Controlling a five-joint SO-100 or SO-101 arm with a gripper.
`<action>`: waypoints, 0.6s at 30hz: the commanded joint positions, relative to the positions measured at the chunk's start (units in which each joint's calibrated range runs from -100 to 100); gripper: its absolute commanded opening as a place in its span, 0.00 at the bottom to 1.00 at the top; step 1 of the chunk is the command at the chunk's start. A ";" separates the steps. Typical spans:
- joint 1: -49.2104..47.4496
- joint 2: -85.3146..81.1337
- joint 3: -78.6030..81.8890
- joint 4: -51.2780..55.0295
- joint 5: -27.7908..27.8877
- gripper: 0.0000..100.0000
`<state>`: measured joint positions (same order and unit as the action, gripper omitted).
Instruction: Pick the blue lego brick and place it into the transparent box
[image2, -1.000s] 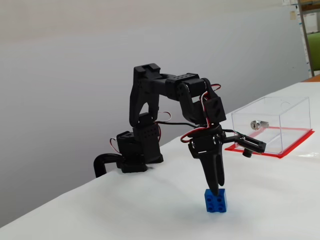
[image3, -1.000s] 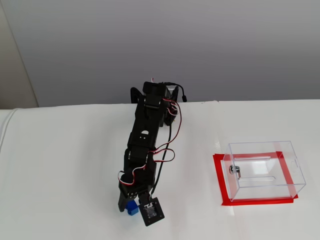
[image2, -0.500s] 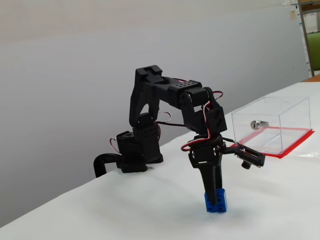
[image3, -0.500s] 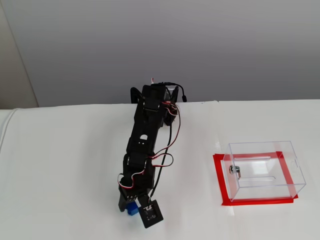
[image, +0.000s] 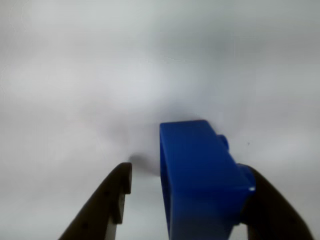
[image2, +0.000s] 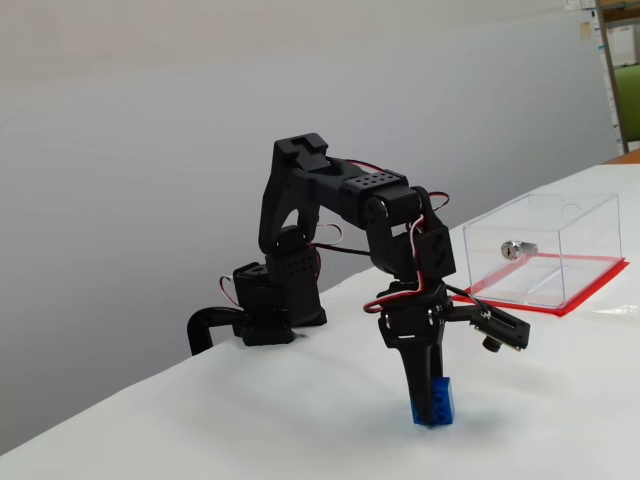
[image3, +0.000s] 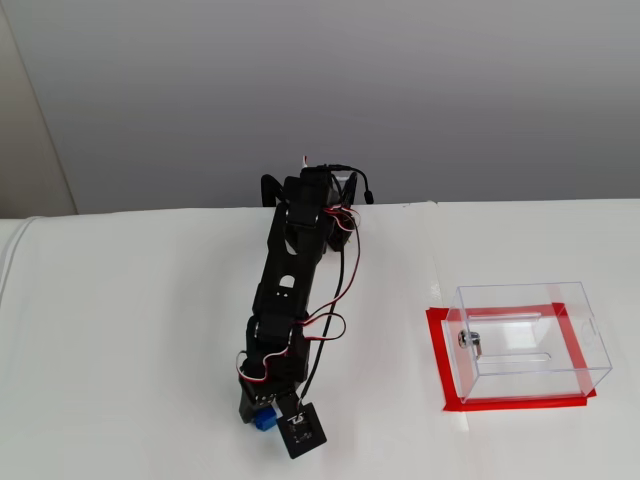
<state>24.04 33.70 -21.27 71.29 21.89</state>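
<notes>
Gripper (image: 187, 172) down at the table (image2: 250, 420), jaws part open around the blue lego brick (image: 197, 180): brick against the right finger, gap on the left, so no grip yet. Grasp step. Next, probably: close, lift, swing right to the transparent box (image3: 525, 345), well apart in both fixed views, lock cylinder (image2: 515, 249) on its wall.

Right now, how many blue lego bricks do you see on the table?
1. The blue lego brick stands on the white table between the fingers of the end effector, well apart from the transparent box. No other brick shows; the arm could hide one.
</notes>
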 joint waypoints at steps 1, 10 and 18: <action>0.40 -0.39 -3.05 -0.54 0.19 0.22; 0.03 0.03 -3.14 -0.62 0.14 0.02; -0.34 -0.31 -3.14 -0.62 0.14 0.02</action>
<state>24.04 34.55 -21.27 71.29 21.89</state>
